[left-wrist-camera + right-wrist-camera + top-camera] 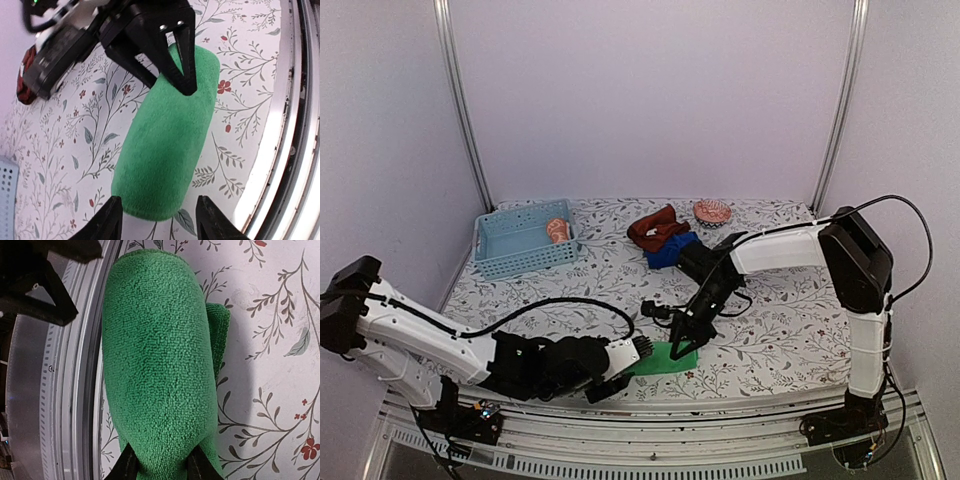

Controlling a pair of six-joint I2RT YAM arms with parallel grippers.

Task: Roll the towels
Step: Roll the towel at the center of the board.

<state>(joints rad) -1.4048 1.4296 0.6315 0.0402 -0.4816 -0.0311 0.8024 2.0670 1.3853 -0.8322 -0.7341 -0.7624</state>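
Pale lilac walls point(650, 100) on three sides, and a floral tablecloth point(770, 320) spread across the whole work surface. Rear left: light blue slotted basket point(510, 258), with an orange patterned towel point(557, 230) lying inside, seemingly rolled. Rear centre: rust-brown towel point(655, 228) heaped against a deep blue towel point(672, 250), both loose and not yet rolled. Just beside them, a small patterned bowl point(712, 211).

Near edge, centre: green towel point(165, 145), folded into a longish strip and lying along the metal table rim point(65, 390). Loose flap peeking out on the side away from that rim. Flanked end to end by both arms.

Left gripper point(160, 220): jaws well apart, above and just short of one end of the strip, not clearly squeezing it. Right gripper point(162, 465): jaws narrow, apparently pinching the opposite end, with cloth bulging either side of the fingers.

Step in hand, by the look of it: still folding the green towel or starting to roll it. Roughly halfway through the task, judging by the two loose towels at the back.

Next move likely calls for keeping the folds from springing open on release. Probably best done by steadying one end while the other lets go. After that, perhaps rolling it up and a carry toward the basket, beside the orange one.
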